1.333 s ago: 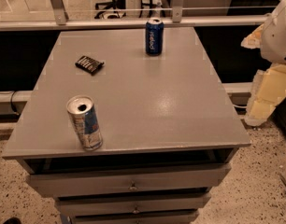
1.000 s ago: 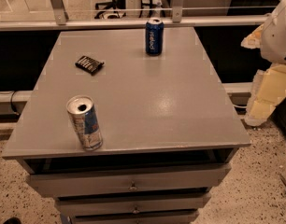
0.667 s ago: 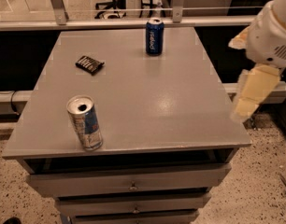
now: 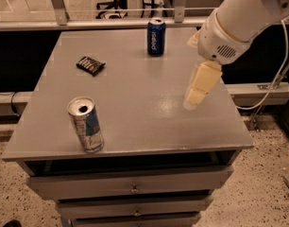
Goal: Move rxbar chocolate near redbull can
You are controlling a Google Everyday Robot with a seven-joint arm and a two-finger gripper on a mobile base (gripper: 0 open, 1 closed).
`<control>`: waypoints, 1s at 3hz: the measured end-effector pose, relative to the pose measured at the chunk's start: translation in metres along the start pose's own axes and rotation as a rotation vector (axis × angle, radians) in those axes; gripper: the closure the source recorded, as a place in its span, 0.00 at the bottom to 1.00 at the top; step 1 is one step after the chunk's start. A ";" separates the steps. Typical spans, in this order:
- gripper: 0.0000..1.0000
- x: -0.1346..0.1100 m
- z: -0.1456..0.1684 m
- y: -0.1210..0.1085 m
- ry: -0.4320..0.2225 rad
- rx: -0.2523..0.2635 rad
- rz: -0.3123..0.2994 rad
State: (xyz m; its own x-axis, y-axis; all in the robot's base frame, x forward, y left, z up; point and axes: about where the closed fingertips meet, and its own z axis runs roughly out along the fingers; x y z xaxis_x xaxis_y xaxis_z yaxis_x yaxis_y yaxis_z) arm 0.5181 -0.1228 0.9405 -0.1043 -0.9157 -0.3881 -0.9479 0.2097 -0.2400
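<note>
The rxbar chocolate (image 4: 90, 65) is a small flat black wrapper lying on the far left part of the grey table (image 4: 135, 93). The redbull can (image 4: 86, 124) is a slim silver and blue can standing upright near the front left edge. My gripper (image 4: 196, 96) hangs from the white arm over the right half of the table, well to the right of both things and holding nothing that I can see.
A dark blue Pepsi can (image 4: 156, 37) stands upright at the back middle of the table. The table has drawers (image 4: 130, 188) below its front edge. A metal rail (image 4: 111, 18) runs behind it. A cable (image 4: 272, 86) hangs at the right.
My arm has swung in from the right edge of the view and now reaches over the right half of the table. The cans and the bar have not moved.
</note>
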 end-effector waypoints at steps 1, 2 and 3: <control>0.00 -0.040 0.028 -0.023 -0.111 -0.008 0.021; 0.00 -0.040 0.028 -0.023 -0.111 -0.008 0.021; 0.00 -0.050 0.037 -0.027 -0.143 0.000 0.019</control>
State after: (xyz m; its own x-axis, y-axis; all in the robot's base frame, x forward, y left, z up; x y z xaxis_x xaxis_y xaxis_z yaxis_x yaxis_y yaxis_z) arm 0.5596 -0.0701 0.9336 -0.0782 -0.8535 -0.5153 -0.9460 0.2266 -0.2317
